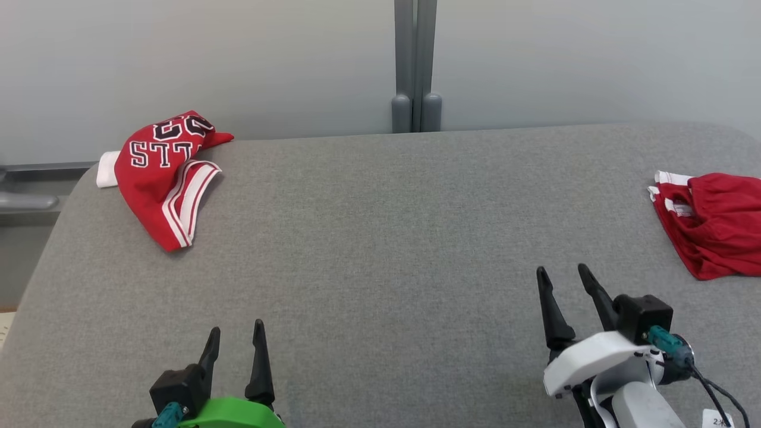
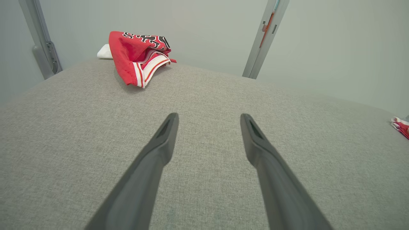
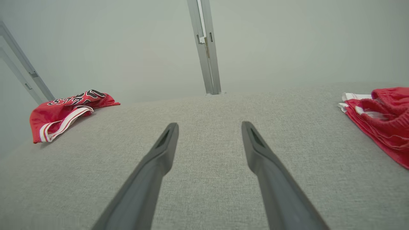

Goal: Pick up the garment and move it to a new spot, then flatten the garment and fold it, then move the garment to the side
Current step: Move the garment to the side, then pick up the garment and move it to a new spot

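Left gripper (image 1: 236, 326) and right gripper (image 1: 562, 269) hang open-jawed, empty.
Jersey (image 1: 160, 178) upper left, shorts (image 1: 719, 226) far right: the wrong garment could be grabbed.

Bright, even, diffuse light, soft faint shadow under red jersey (image 2: 134, 60) at 11 o'clock in left wrist view, wrist views bowed at edges, fingers (image 2: 150, 166) soft near the bottom, head view sharp
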